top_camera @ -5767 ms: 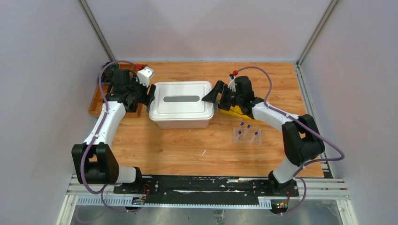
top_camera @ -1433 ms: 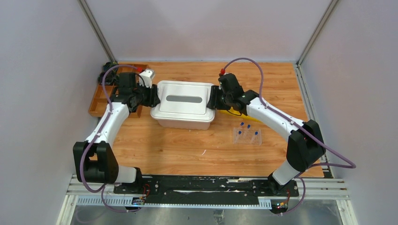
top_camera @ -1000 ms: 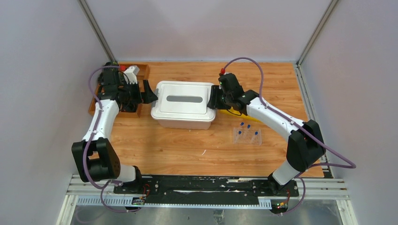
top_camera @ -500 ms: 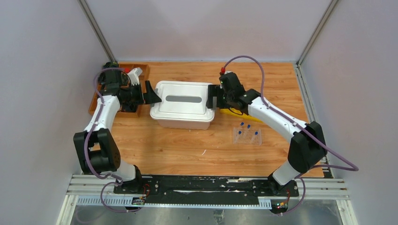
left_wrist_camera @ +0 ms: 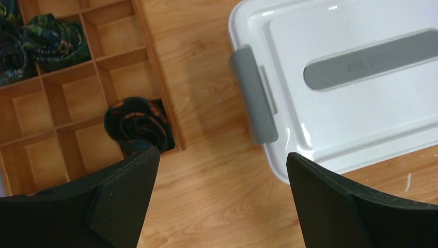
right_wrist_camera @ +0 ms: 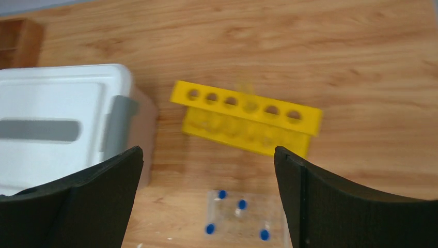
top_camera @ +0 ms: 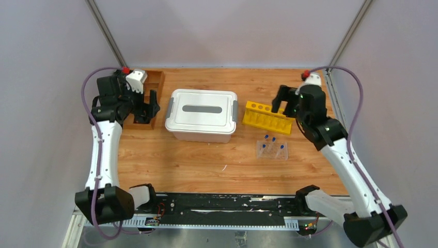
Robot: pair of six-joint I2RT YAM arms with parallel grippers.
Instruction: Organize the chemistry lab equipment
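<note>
Plainly, left hand [left_wrist_camera: 222,160] and right hand [right_wrist_camera: 207,152] gape wide, empty.

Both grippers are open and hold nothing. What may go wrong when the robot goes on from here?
1. The white box has gray latches at both ends; whether they are released cannot be told, so lifting the lid may drag the whole box.
2. The yellow rack stands close beside the box, with the clear vial tray on its near side; the right gripper, reaching for one, might knock the other or tip the blue-capped vials.
</note>
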